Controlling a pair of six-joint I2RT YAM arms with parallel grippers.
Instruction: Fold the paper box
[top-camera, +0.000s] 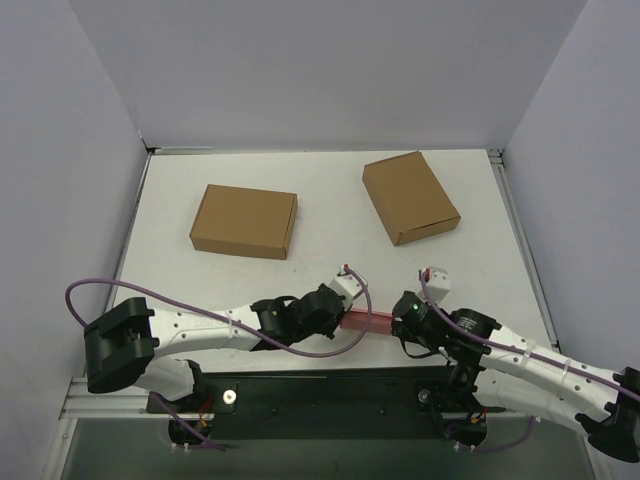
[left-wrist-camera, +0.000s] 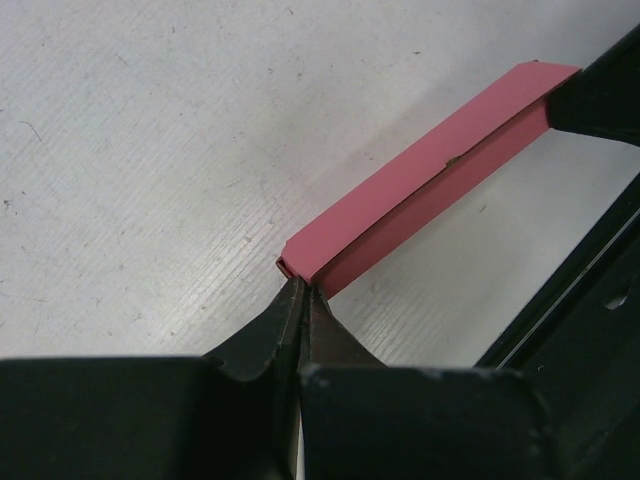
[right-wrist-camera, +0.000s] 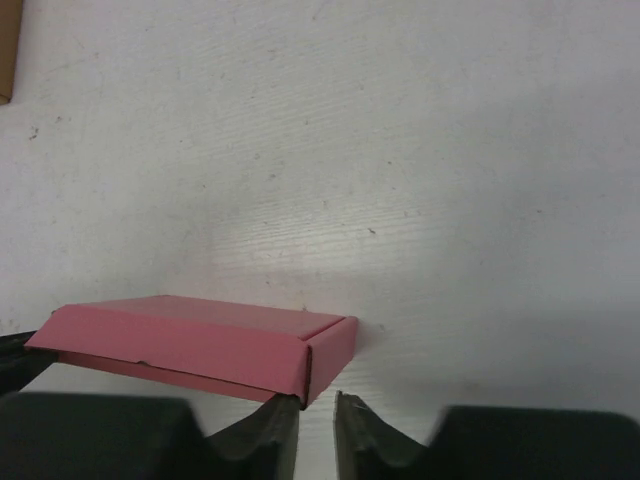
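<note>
Pink paper box (top-camera: 365, 322) is held up over the table's (top-camera: 330, 200) near edge, right between the two grippers. Left gripper (left-wrist-camera: 300, 292) is pressed together, pinching the box's end. Right gripper (right-wrist-camera: 318, 408) is all but closed on nothing, with the box's corner just at one fingertip (right-wrist-camera: 283, 415).

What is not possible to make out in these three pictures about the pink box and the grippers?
Right wrist view: the paper box has its corner at the right gripper; whether the card is pinched is unclear. A brown box is cut off by the left edge.
Left wrist view: the left gripper pinches one corner; the right gripper hides the far end.
Top view: both grippers cover the box's ends; its flaps are too small to read.
</note>
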